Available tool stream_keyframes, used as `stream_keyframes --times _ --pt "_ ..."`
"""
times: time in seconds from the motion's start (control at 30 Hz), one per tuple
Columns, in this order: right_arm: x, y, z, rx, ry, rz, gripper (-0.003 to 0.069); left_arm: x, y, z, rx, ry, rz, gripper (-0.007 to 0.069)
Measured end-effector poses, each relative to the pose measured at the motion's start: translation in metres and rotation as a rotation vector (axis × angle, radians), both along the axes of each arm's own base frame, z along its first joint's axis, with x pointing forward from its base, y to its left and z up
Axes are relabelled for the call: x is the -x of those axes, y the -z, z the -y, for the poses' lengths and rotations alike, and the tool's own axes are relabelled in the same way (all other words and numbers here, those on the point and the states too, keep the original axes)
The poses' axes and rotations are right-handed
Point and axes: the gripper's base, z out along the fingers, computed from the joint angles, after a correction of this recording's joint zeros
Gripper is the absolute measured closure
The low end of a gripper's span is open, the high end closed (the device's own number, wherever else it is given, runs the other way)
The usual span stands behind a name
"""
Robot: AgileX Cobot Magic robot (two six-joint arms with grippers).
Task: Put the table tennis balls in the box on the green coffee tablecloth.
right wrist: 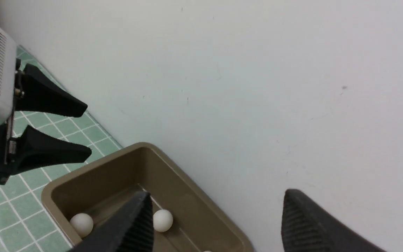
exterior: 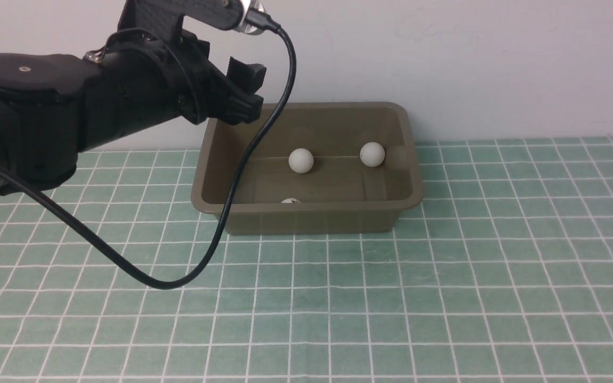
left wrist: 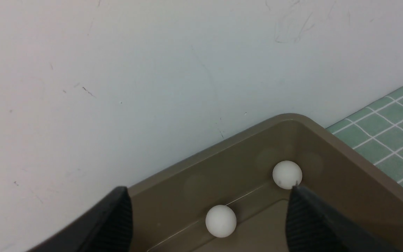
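Teal-green checked tablecloth (exterior: 445, 298) lies under the olive-brown rectangular plastic box (exterior: 312, 218). Inside, one small white table tennis ball (exterior: 290, 201) peeks over the box's near wall (mostly hidden); a second ball (exterior: 301, 160) and a third ball (exterior: 372, 154) rest by its far wall. Above the box's left end hangs the left tool (exterior: 253, 89), jaws apart, empty. Up right of the box, the right tool (right wrist: 218, 192) gapes too, holding nothing.

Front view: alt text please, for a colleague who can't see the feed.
An olive-brown box sits on the green checked tablecloth against a white wall, with three white balls visible inside. The left gripper hangs open and empty near its far left corner.
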Motion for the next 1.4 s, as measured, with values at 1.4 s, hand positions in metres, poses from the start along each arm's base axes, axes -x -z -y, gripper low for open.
stream_keyframes --times 1.4 --pt "0.023 0.099 0.001 0.228 -0.075 -0.249 0.0218 0.005 0.003 0.009 0.074 0.088 -0.052 0.0092"
